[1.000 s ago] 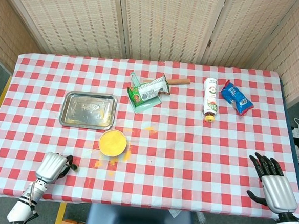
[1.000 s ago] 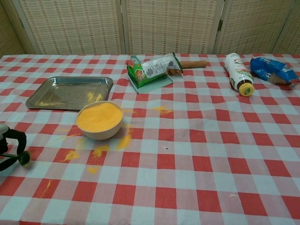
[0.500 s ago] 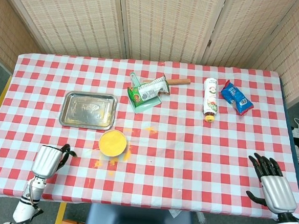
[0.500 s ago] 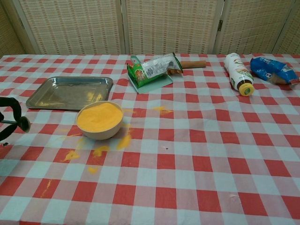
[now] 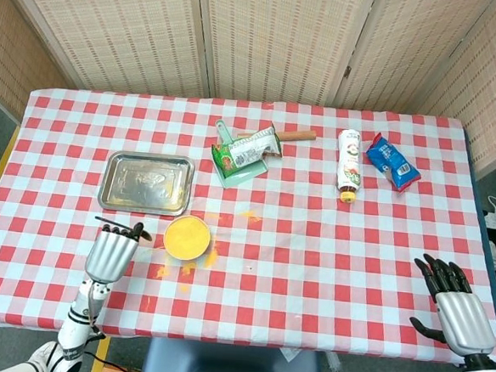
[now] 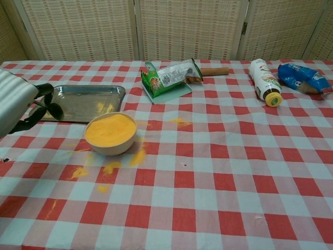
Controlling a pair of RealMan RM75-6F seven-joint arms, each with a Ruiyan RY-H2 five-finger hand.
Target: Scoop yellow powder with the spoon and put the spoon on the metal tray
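On the red-and-white checked tablecloth (image 5: 312, 242), the largest item is the metal tray (image 5: 146, 183), lying flat on the robot's left half, with traces of yellow powder on its floor in the chest view. Just in front of its near right corner stands the bowl of yellow powder (image 5: 186, 236), filled nearly to the rim, with spilled powder (image 6: 109, 167) scattered on the cloth around it. Further back, near the middle, a green snack packet (image 5: 246, 154) lies across a pale green dustpan (image 6: 169, 91), and a wooden handle (image 5: 296, 136) pokes out behind it. To the right lie a white bottle with a yellow cap (image 5: 346, 176) on its side and, just beside it, a blue packet (image 5: 392, 162).

The left hand (image 5: 110, 253) hovers just left of the bowl, fingers curled around a thin dark spoon (image 6: 49, 109), whose small dark bowl shows at the fingertips over the tray's near edge. The right hand (image 5: 458, 307) hovers over the table's near right corner, well apart from everything, fingers spread and holding nothing.
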